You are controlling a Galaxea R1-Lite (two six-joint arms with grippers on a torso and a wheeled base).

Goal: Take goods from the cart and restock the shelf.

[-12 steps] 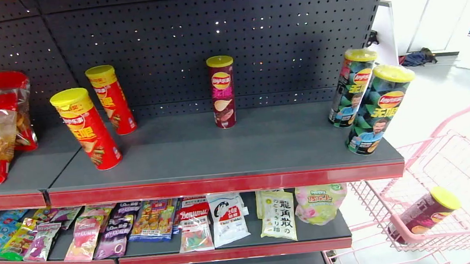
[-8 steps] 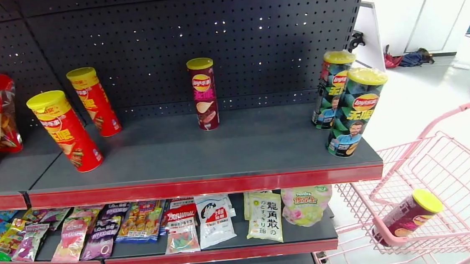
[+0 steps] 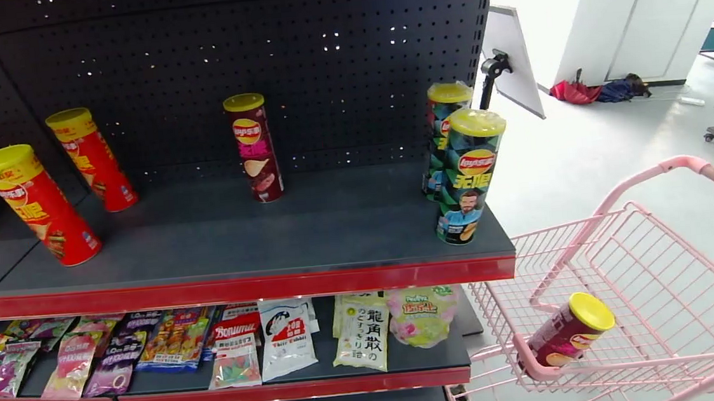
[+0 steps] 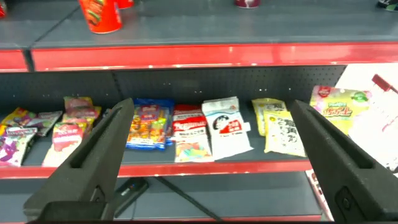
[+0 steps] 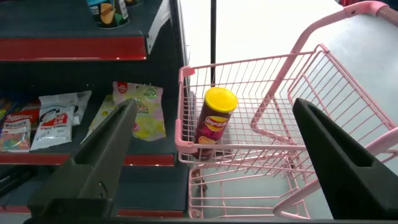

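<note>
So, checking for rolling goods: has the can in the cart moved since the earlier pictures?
No. The can still leans in the same near corner of the pink cart; the whole view slid because the camera moved to the right.

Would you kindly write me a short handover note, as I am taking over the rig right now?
Left gripper: open, empty, facing the snack bags on the lower shelf.
Right gripper: open, empty, facing the pink cart.
Things: one maroon chip can leans in a corner of the cart. The upper shelf holds a matching maroon can, two red cans and two dark green cans.
Done: nothing is held.
Left: grasp the cart can and stand it on the upper shelf, probably beside its match.
</note>
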